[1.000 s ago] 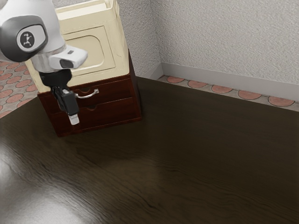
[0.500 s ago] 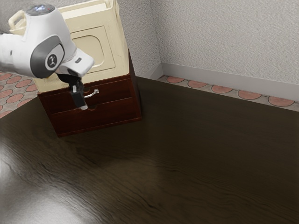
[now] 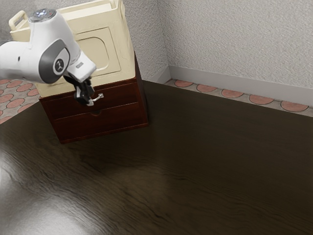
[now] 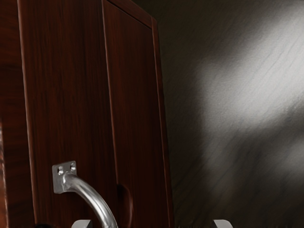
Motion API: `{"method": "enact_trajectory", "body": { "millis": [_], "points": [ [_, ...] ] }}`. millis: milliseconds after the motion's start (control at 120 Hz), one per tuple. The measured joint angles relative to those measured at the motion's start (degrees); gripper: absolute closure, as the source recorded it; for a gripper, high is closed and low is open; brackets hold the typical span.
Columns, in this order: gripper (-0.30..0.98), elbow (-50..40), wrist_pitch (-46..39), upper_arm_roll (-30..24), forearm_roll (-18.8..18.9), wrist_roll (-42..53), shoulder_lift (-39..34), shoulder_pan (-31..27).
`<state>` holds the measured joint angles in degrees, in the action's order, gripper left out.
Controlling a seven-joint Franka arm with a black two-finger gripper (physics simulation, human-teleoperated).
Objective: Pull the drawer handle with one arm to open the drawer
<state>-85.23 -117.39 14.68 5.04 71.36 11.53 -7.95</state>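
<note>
In the exterior view, the handle was on the upper drawer, just beside the gripper's tips, toward the exterior view's right. The arm came in from the exterior view's left, its hand slanting down at the front. The upper drawer sat closed in the cabinet, under a cream bin.

In the wrist view, the gripper's fingertips stood wide apart, gripping nothing; the handle curved in between them, nearer one tip.
</note>
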Motion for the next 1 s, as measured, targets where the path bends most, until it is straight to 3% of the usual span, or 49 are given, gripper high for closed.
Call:
{"method": "enact_trajectory", "body": {
  "millis": [675,1000],
  "points": [
    [0.47,2.86,-0.76,0.04,-3.72,9.06,5.37,-2.99],
    [0.72,-2.87,-1.09,0.33,-5.51,10.09,1.32,-1.89]
  ]
}}
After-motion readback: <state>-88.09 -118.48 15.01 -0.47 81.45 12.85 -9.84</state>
